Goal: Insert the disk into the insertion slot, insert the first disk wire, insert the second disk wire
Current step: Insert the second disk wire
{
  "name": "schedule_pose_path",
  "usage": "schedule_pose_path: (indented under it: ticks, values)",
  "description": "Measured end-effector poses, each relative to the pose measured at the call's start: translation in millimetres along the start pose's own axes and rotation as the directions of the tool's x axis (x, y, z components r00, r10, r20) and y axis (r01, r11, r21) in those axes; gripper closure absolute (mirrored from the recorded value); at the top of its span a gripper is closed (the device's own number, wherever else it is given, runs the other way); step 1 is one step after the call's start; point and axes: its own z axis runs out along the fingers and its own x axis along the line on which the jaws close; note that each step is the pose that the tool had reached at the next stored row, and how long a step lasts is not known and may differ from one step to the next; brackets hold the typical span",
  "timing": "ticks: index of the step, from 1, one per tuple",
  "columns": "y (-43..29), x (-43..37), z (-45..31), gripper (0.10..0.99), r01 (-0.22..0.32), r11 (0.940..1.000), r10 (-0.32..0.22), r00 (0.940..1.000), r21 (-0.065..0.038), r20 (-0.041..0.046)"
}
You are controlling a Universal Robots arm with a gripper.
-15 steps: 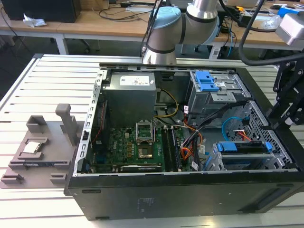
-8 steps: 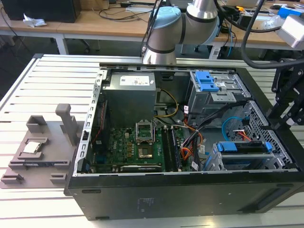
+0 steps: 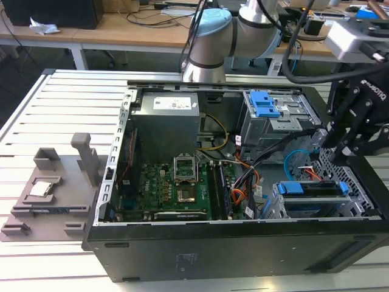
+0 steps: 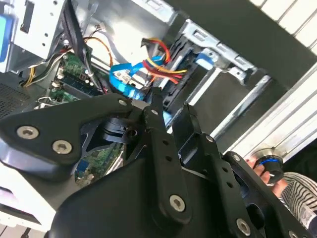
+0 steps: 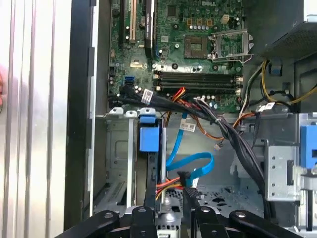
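The disk point(image 3: 316, 190), in its blue frame, already sits in the insertion slot point(image 3: 358, 204) at the case's front corner. The looped second disk wire point(image 5: 190, 166) lies beside it, its dark plug near the open fingers of the gripper point(image 5: 171, 191), with red and yellow leads close alongside. To seat it well, I would keep the plug square to the drive's socket and press straight in, holding the loop clear of the thick black cable point(image 5: 218, 121).
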Motion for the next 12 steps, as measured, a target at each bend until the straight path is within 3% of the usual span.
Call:
schedule_pose_path:
  ticks: [5, 9, 12]
  values:
    - [11.6, -10.9, 6.5, 0.725, 0.007, 1.0, -0.007, 1.0, 0.0, 0.0001]
    - [12.0, -18.6, 16.5, 0.725, 0.059, 0.9982, -0.059, 0.9982, 0.0, -0.0026]
    - [11.9, -18.8, 21.2, 0.725, 0.112, 0.9937, -0.112, 0.9936, -0.001, -0.0133]
